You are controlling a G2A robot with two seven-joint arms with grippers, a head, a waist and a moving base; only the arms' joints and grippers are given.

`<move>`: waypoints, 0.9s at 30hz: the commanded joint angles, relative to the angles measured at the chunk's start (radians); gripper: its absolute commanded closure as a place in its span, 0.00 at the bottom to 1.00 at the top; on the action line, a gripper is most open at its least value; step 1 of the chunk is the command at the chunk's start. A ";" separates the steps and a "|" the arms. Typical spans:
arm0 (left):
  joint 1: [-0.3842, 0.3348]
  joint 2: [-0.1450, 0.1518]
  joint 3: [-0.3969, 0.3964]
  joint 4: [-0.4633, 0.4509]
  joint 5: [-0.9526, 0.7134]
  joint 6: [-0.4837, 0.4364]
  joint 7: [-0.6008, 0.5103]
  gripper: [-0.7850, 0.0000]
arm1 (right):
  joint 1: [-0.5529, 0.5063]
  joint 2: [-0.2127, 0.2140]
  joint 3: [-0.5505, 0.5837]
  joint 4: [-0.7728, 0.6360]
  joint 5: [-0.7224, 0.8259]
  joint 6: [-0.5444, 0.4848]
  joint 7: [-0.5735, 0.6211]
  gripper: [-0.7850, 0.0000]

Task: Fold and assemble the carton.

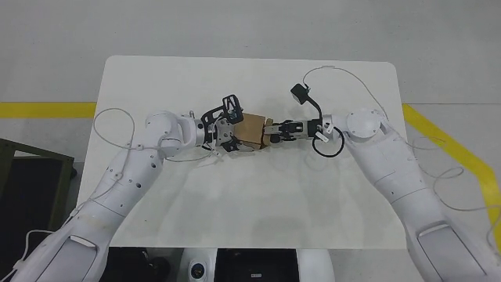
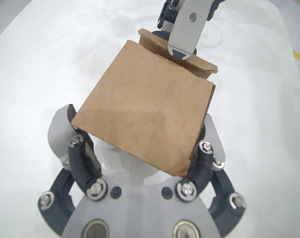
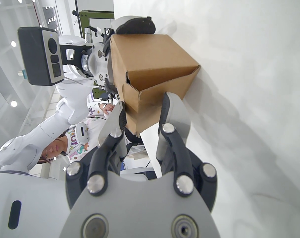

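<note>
White table (image 1: pixel 156 86) under both arms, grey floor with yellow tape (image 1: pixel 47 110) beyond

Step, by the look of it: end closure. Body already squared into a box shape, one end not yet shut

Carton (image 1: pixel 250 129) slung between the two grippers, mid-table. Can't tell whether resting on the surface or held above it

Left gripper (image 2: pixel 138 115) wide open around its near end of the carton, one finger on each side wall, broad top panel running away from the wrist

Right gripper (image 3: pixel 143 101) at the opposite end, closed on the end flap (image 2: pixel 189 63), one finger on top, the other tucked beneath. Reads as a pinch rather than a loose straddle, though not certain

Look of the carton:
- small, plain brown corrugated, no tape seen
- top panel flat, uncreased
- mouth toward the right gripper open, hollow inside visible
- flap poking out past the top panel, edge ragged with fluting exposed, not tucked

Next move, as a guess:
- keep the left gripper fixed as anchor
- swing the flap about its crease across the open mouth with the right
- probably release and re-press from outside, to avoid trapping the inner finger
- go easy on force, thin board likely to buckle off the crease
</note>
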 commanded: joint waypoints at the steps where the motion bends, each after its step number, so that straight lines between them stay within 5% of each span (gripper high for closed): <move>1: 0.001 0.000 0.000 -0.001 0.000 0.001 -0.001 0.00 | 0.002 0.000 0.000 -0.002 -0.007 0.004 -0.001 0.66; 27: 0.013 0.000 -0.012 -0.008 -0.001 -0.004 -0.013 0.00 | 0.015 -0.010 -0.011 0.018 -0.038 -0.001 -0.026 0.71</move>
